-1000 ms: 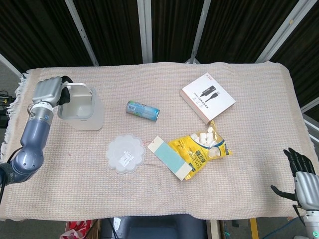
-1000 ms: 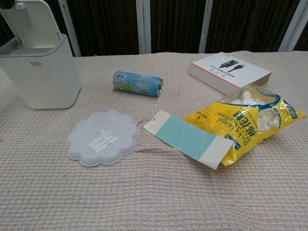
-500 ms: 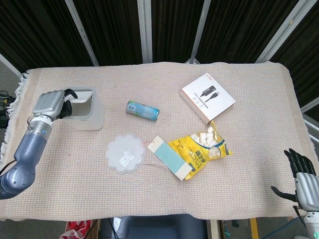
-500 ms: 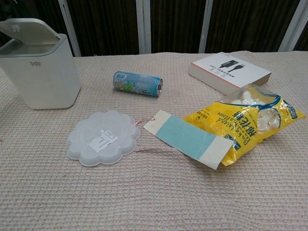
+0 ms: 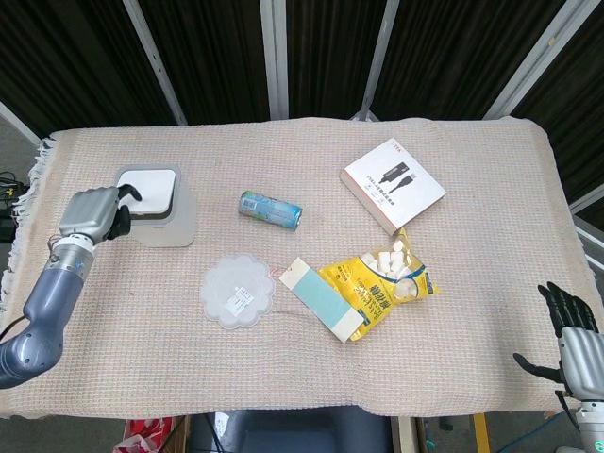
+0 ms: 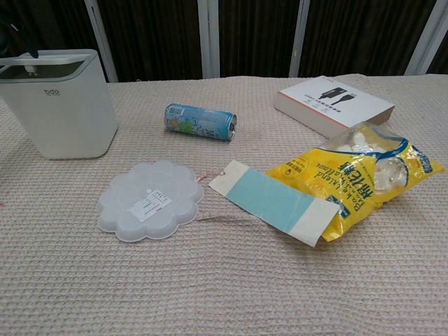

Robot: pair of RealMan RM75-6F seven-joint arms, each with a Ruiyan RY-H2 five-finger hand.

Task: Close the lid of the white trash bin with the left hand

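The left hand [image 5: 92, 211], fingers curled and holding nothing, rests at the left edge of the white trash bin [image 5: 156, 208], a fingertip on top of its lid [image 5: 147, 188], which is still slightly open. Beyond the bin, farther from that hand, lies a blue drink can [image 5: 270, 209]. The right hand [image 5: 570, 332] hangs open, fingers spread, off the table's near right corner.

left hand [image 5: 92, 211]: silver-grey shell, black fingers | forearm: blue-grey, silver wrist ring | right hand [image 5: 574, 342]: black fingers, grey back
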